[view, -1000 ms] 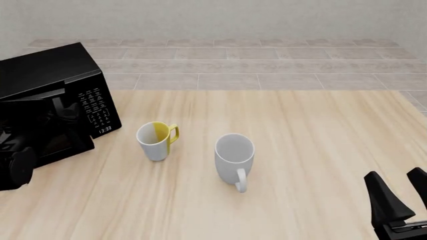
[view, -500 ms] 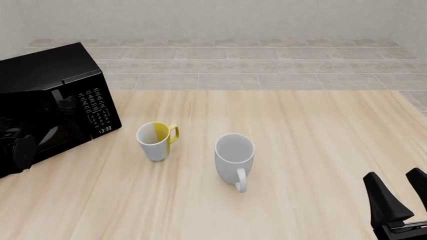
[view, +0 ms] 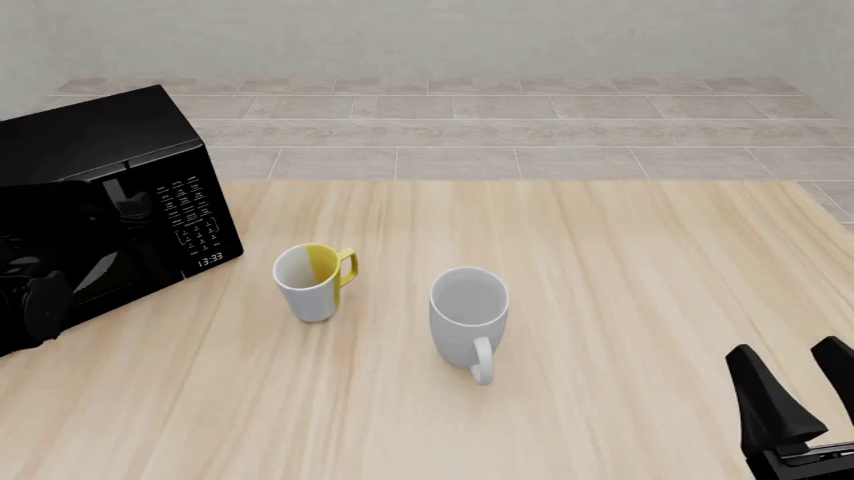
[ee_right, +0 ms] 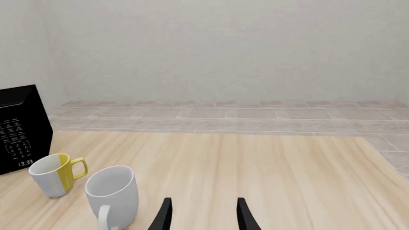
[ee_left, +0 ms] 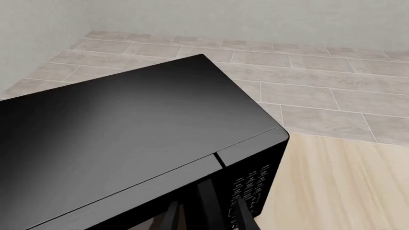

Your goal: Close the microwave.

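Note:
The glossy black microwave (view: 107,215) stands at the table's far left, its dark glass door flush against the front, keypad and clock reading 13:33 on its right side. It also fills the left wrist view (ee_left: 128,143). My left gripper (ee_left: 206,216) is open and empty, its fingers right at the door's upper front edge; in the front view it is a dark shape (view: 38,305) against the door's lower left. My right gripper (view: 790,352) is open and empty at the near right, far from the microwave; it also shows in the right wrist view (ee_right: 204,211).
A white and yellow mug (view: 311,281) stands just right of the microwave. A larger white mug (view: 469,312) stands in the table's middle, handle towards me. Tiled floor and a wall lie beyond the table's far edge (view: 534,180).
One second ago the door stood ajar with my left gripper against it; it has swung shut flush. The right arm and both mugs have not moved.

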Available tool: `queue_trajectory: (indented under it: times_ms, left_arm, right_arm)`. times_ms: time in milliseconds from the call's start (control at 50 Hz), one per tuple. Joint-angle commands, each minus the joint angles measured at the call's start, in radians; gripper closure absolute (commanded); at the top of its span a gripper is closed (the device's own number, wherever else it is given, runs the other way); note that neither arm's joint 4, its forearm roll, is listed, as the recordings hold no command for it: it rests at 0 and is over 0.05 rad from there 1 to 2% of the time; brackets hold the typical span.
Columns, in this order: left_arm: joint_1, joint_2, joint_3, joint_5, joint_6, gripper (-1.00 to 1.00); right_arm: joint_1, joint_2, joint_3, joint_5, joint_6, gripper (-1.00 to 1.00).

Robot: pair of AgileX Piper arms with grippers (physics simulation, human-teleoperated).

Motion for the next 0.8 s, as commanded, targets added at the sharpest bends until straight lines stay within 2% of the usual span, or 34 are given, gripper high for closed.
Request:
queue_trajectory:
  times_ms: [20, 100, 140, 240, 340, 440, 500, 560, 640, 720, 740, 800]
  left_arm:
    - [-0.004, 0.023, 0.063, -0.03, 0.054, -1.0]
    - [-0.035, -0.077, 0.173, -0.081, 0.071, -1.0]
    - [-0.036, -0.101, 0.189, -0.08, 0.075, -1.0]
    - [-0.048, -0.207, 0.295, -0.11, 0.069, -1.0]
    - [-0.063, -0.398, 0.393, -0.061, 0.075, -1.0]
    - [-0.076, -0.616, 0.429, 0.08, 0.084, -1.0]
    - [-0.088, -0.673, 0.444, 0.111, 0.093, -1.0]
    - [-0.099, -0.792, 0.462, 0.191, 0.089, -1.0]
    - [-0.106, -0.983, 0.464, 0.339, 0.093, -1.0]
    - [-0.121, -1.134, 0.465, 0.459, 0.11, -1.0]
    - [-0.121, -1.136, 0.465, 0.461, 0.11, -1.0]
    - [-0.145, -1.279, 0.452, 0.591, 0.111, -1.0]
  right_arm:
    - [0.001, 0.0, 0.0, 0.004, 0.001, -1.0]
    - [0.004, 0.001, 0.0, 0.002, 0.0, -1.0]
    - [0.004, 0.001, 0.0, 0.002, 0.001, -1.0]
    - [0.003, 0.001, 0.0, 0.006, -0.002, -1.0]
    - [-0.002, 0.001, 0.0, 0.004, 0.0, -1.0]
    - [0.004, 0.004, 0.0, 0.009, -0.003, -1.0]
    - [0.006, 0.005, 0.0, 0.008, -0.004, -1.0]
    - [0.011, 0.005, 0.0, 0.005, -0.005, -1.0]
    - [0.012, 0.006, 0.0, 0.003, -0.01, -1.0]
    - [0.012, 0.008, 0.0, 0.0, -0.012, -1.0]
    - [0.012, 0.008, 0.0, 0.0, -0.012, -1.0]
    - [0.011, 0.009, 0.0, -0.004, -0.009, -1.0]
